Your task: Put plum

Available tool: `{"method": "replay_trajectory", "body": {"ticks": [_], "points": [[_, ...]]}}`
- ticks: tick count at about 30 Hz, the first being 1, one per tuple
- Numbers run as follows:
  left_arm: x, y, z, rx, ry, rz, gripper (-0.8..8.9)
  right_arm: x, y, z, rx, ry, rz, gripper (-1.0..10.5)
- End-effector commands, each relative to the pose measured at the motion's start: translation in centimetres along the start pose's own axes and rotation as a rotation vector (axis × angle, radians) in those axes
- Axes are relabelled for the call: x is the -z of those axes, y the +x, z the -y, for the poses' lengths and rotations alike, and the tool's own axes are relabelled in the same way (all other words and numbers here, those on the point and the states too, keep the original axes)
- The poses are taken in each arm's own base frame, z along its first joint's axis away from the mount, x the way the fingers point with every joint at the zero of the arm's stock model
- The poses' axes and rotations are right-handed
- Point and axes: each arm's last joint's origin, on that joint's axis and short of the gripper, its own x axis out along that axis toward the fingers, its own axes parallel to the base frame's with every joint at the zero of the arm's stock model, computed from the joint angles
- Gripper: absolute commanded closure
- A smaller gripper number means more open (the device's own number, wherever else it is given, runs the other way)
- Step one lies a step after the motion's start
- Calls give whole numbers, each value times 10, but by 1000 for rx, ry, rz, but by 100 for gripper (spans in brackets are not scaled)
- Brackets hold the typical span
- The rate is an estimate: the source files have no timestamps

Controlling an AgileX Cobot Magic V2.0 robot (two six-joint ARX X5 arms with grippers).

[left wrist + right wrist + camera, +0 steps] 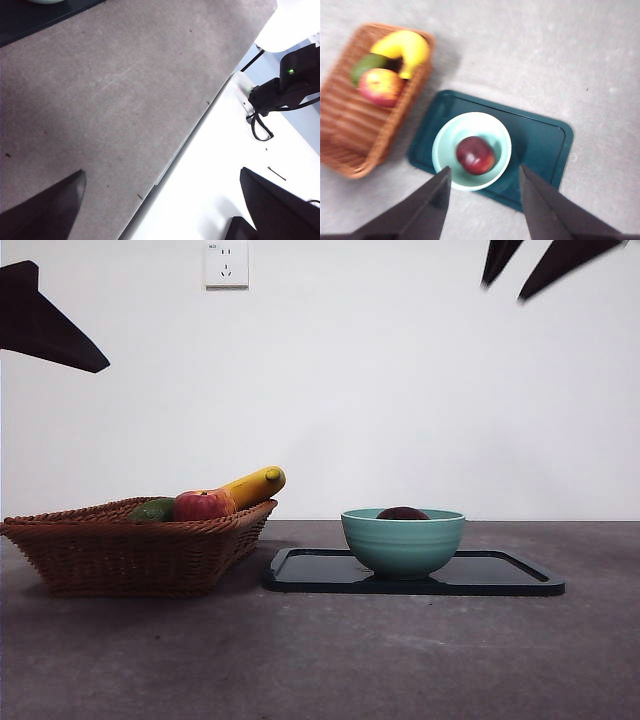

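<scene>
Dark maroon and glossy, the plum [475, 155] lies inside the pale teal bowl [403, 540], which stands on a dark tray [500, 575] on the grey surface [320, 660]. Beside the tray, a wicker basket [130, 550] holds a banana [255, 485], a red-and-yellow apple [203, 506] and a green fruit [153, 510]. The right gripper [485, 182] hangs high above the bowl, its fingers spread and empty. The left gripper [160, 200] waits over the surface's edge, fingers likewise spread wide, holding nothing.

Plum [402, 513] mostly hidden behind bowl [403, 540] rim in front view; right wrist picture blurred toward its edges.
</scene>
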Motion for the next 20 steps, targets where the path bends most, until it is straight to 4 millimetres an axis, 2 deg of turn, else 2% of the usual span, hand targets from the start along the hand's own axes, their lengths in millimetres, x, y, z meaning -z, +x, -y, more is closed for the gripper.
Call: {"method": "replay_trajectory", "body": {"ticks": [1, 5, 9, 13, 20], "points": [[-2, 0, 1, 6, 11, 6, 323, 11, -17, -6, -17, -26, 18, 729], [-2, 0, 1, 6, 12, 6, 323, 46, -37, -10, -58, -40, 25, 729], [-2, 0, 1, 6, 12, 7, 323, 84, -47, -11, -136, -53, 13, 729], [-4, 0, 1, 6, 19, 17, 323, 122, -52, -10, -188, -65, 0, 729], [-4, 0, 1, 6, 25, 24, 323, 168, -55, -5, -265, -75, -2, 729]]}}
